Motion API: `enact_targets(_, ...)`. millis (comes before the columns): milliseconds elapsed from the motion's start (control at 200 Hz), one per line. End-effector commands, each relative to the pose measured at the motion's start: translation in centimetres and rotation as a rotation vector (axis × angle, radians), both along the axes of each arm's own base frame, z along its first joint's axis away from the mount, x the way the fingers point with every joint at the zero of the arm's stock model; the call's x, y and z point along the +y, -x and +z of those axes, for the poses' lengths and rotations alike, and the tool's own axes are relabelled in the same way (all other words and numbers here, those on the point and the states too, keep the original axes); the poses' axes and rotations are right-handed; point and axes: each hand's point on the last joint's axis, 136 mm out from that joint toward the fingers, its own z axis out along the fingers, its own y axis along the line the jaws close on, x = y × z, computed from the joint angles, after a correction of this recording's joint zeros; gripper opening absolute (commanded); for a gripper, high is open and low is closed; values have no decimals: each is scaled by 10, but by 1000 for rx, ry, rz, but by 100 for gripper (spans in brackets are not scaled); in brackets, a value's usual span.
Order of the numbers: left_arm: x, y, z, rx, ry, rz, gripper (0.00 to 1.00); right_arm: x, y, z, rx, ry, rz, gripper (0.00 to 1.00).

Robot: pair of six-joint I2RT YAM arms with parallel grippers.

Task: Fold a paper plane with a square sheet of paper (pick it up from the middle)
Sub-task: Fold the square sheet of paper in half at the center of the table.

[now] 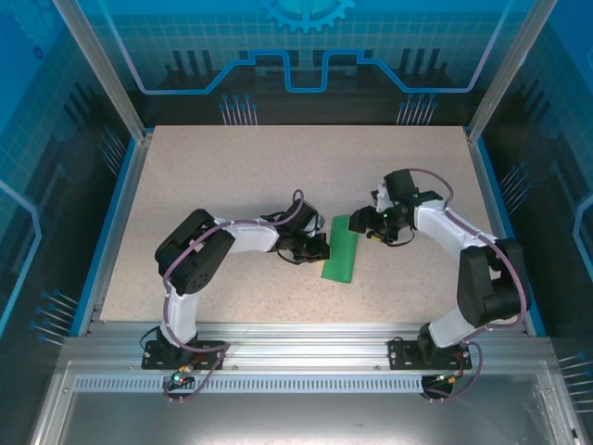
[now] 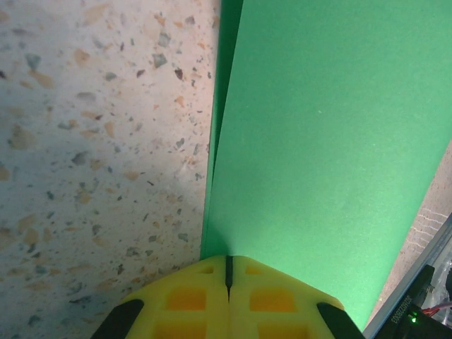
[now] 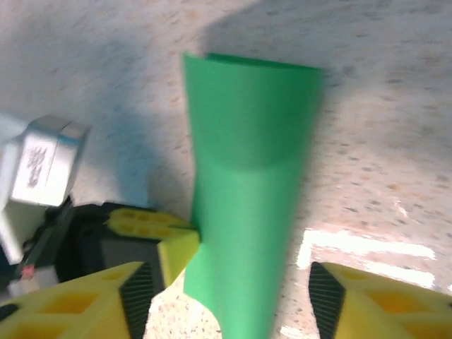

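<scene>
From my seat I see a speckled beige table (image 1: 278, 176) with blue trim (image 1: 119, 209) down its left side. Across the top of the frame stands a blue wall (image 1: 306, 46) printed with circuit lines and a gear. Similar panels (image 1: 37, 185) close the left and right. Metal posts (image 1: 97, 65) rise at the upper corners. A slotted rail (image 1: 306, 345) and a grey sheet (image 1: 296, 413) run along the bottom. In the right wrist view, a bright streak of light (image 3: 367, 248) lies on the tabletop.
</scene>
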Motion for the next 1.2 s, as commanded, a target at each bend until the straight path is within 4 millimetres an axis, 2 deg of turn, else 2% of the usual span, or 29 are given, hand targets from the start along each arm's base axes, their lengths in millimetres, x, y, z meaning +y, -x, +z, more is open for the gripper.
enact_targets(0,12,16,-32,76,-98,-15,0,31,3,5,-10,-183,52,44)
enact_targets(135,12,17,-35,83,-102,-17,0,45,9,-3,4,-240,83,26)
enact_targets(250,11,16,-35,85,-105,-19,0,47,9,-18,35,-239,88,24)
enact_targets(270,11,16,-35,87,-106,-19,0,46,16,-27,64,-241,88,23)
enact_targets(310,12,16,-36,88,-109,-21,0,46,17,-33,78,-237,88,21)
enact_targets(585,14,18,-36,93,-121,-26,0,22,24,-72,136,-162,39,22)
enact_targets(860,15,20,-39,101,-126,-31,0,3,38,-96,177,-139,0,25)
enact_targets(965,15,20,-39,102,-129,-33,0,3,37,-94,172,-153,12,27)
enact_targets(1020,15,20,-39,103,-133,-36,0,4,36,-87,160,-164,11,27)
enact_targets(1190,17,22,-40,107,-141,-37,0,11,31,-38,32,-223,44,29)
